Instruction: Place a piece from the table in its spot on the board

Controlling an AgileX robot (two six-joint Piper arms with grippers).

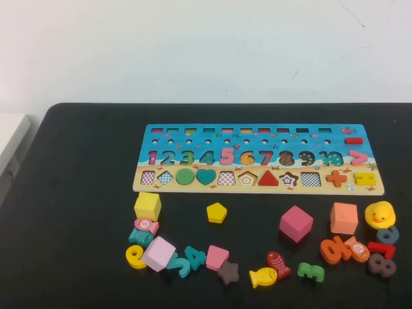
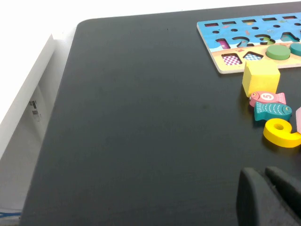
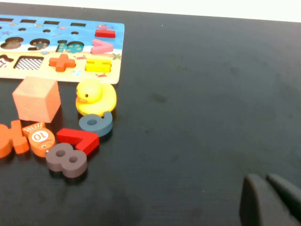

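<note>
The yellow pentagon piece (image 1: 217,212) lies flat on the black table (image 1: 84,193), just in front of the board (image 1: 257,132). The board has a blue top, numbers and a row of shape slots; its pentagon slot (image 1: 247,179) stands open. The board's left end shows in the left wrist view (image 2: 221,66), its right end in the right wrist view (image 3: 113,75). Neither arm shows in the high view. My left gripper (image 2: 264,175) is shut and empty over bare table left of the pieces. My right gripper (image 3: 265,181) is shut and empty over bare table right of them.
Loose pieces lie in front of the board: a yellow cube (image 1: 147,206), pink cube (image 1: 296,223), salmon cube (image 1: 344,217), rubber duck (image 1: 380,213), yellow fish (image 1: 263,277), several numbers. A white ledge (image 1: 11,138) borders the table's left edge.
</note>
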